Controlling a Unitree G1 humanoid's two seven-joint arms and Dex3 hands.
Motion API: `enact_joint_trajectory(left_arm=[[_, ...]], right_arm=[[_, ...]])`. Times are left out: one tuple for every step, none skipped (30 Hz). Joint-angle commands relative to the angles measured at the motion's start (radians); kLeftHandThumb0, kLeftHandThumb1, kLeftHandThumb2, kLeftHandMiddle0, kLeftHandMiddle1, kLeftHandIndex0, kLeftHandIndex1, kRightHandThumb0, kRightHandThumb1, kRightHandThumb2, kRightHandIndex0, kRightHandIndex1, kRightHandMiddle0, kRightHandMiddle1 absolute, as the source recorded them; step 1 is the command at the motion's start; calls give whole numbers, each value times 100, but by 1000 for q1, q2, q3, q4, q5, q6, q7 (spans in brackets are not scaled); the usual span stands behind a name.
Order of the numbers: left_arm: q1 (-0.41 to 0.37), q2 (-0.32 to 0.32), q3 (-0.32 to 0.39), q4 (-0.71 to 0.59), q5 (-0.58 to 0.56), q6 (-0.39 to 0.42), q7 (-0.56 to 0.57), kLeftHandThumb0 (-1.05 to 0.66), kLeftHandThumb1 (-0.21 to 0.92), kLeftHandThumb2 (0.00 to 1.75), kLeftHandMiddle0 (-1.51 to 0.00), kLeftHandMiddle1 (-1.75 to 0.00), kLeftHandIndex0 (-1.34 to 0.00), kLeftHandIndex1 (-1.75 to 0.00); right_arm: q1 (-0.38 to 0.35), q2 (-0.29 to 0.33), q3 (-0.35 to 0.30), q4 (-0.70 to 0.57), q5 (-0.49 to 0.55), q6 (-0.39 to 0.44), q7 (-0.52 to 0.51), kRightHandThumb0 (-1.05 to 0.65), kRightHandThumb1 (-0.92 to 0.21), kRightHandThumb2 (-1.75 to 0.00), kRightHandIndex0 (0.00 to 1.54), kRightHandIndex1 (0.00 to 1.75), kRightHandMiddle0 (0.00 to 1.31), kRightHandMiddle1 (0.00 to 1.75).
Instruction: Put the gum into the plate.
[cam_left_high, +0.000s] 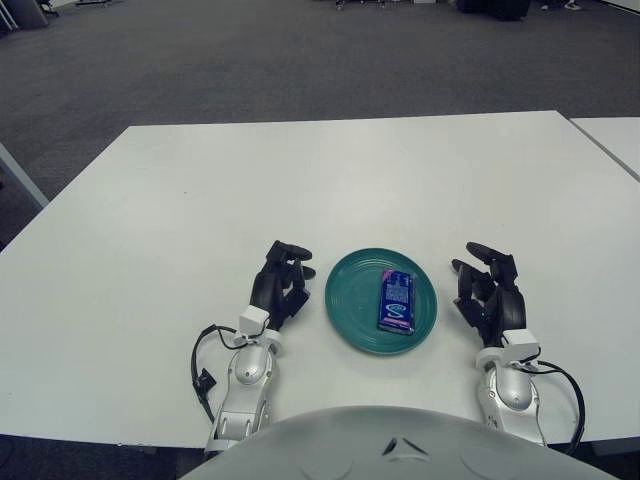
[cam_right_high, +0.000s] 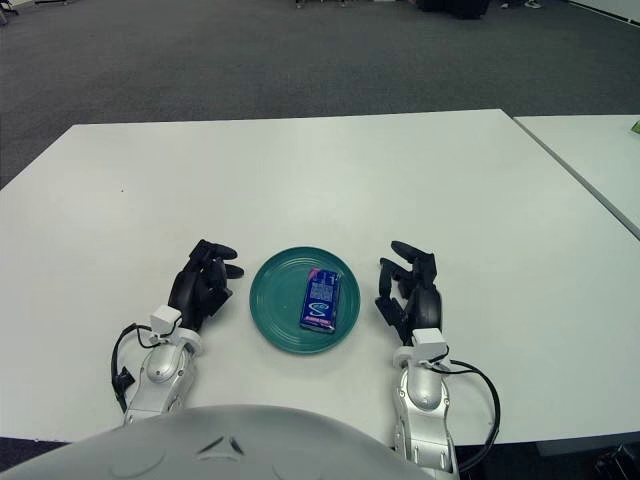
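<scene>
A blue and purple gum pack (cam_left_high: 396, 300) lies flat inside the teal plate (cam_left_high: 352, 300) on the white table, near the front edge. My left hand (cam_left_high: 282, 280) shows just left of the plate, fingers relaxed and holding nothing. My right hand (cam_left_high: 486, 285) shows just right of the plate, fingers spread and holding nothing. Neither hand touches the plate or the gum. The gum pack also shows in the right eye view (cam_right_high: 320, 299).
The white table (cam_left_high: 300, 180) stretches far ahead and to both sides. A second white table (cam_left_high: 615, 135) stands at the right, across a narrow gap. Grey carpet lies beyond.
</scene>
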Motion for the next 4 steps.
enact_joint_trajectory(left_arm=[[-2,8,16,23,-1,30,5,-78,92,88,-38,-138,-27,-149],[-4,9,17,25,-1,31,5,-77,92,88,-38,-137,-26,-149],[-5,10,19,25,-2,32,4,-77,92,87,-38,-136,-26,-148],[-5,11,20,25,-2,33,3,-76,92,87,-38,-136,-26,-148]], right_arm=[[27,8,15,33,-4,53,3,-57,-92,-64,36,69,0,114],[26,9,16,34,-4,54,3,-57,-92,-64,37,70,0,114],[26,10,18,33,-4,56,3,-57,-92,-64,36,71,0,115],[27,11,20,32,-5,57,3,-57,-92,-64,36,72,0,115]])
